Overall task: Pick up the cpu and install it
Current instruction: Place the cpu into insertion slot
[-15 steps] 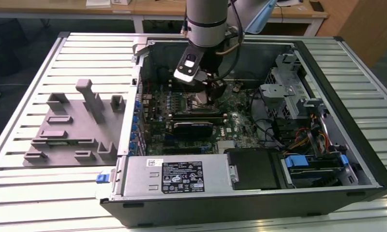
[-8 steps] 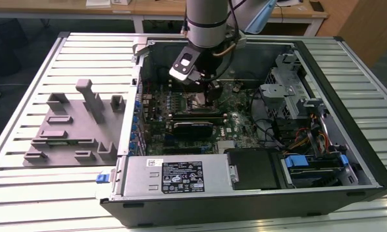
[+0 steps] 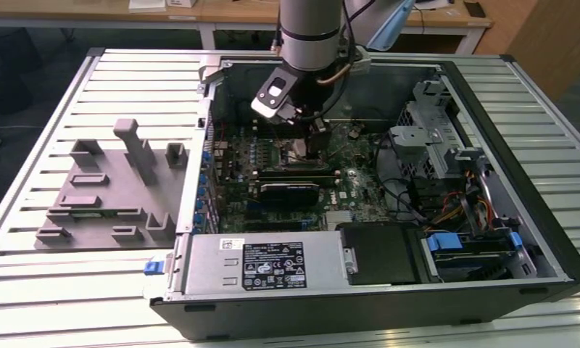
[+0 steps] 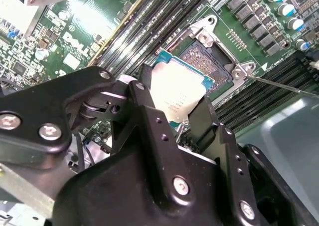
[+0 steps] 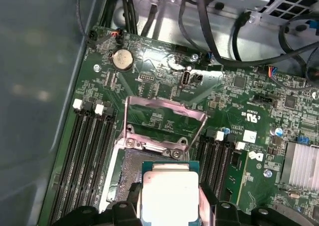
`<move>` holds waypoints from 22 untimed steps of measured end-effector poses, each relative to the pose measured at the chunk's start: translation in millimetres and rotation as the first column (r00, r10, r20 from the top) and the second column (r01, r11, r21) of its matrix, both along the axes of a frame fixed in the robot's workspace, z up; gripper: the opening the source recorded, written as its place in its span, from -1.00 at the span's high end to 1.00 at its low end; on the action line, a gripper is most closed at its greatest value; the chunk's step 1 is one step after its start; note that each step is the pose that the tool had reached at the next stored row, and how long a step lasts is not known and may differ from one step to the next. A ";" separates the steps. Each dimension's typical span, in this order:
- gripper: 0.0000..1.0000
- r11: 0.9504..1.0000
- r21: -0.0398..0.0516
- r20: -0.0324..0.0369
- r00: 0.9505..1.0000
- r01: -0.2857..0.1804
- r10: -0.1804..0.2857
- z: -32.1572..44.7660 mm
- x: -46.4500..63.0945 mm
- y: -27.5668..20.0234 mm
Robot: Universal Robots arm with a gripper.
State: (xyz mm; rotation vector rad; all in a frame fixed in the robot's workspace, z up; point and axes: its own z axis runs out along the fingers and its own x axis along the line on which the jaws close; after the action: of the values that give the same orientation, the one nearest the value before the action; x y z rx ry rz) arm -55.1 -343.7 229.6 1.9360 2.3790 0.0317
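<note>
Cpu (image 4: pixel 178 84) hangs pinched between the two black fingers (image 4: pixel 149 106) of the gripper (image 4: pixel 173 94) in the second wrist view, and we see the jaws closed just to the chip's width. The chip is slightly tilted, just above the open socket (image 4: pixel 212 61); we cannot tell whether they touch. In the first wrist view the socket's metal lid (image 5: pixel 164 118) stands raised. In the exterior view the arm (image 3: pixel 309 29) reaches down at upper centre into the case (image 3: pixel 367 312), over the motherboard (image 3: pixel 358 188).

A ribbed metal table (image 3: pixel 38 283) stands on dark floor (image 3: pixel 19 72), with wooden desks (image 3: pixel 222 14) behind it.
</note>
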 end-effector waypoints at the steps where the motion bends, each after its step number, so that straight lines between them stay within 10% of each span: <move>1: -0.08 1.000 0.000 0.000 1.000 0.000 0.000 0.0 0.1 0.5; 22: -0.08 0.979 0.000 0.000 0.979 0.204 -0.204 -8.5 0.9 11.9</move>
State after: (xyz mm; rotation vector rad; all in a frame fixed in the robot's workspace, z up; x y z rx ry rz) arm -54.2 -331.8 221.1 2.1691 2.1663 0.0200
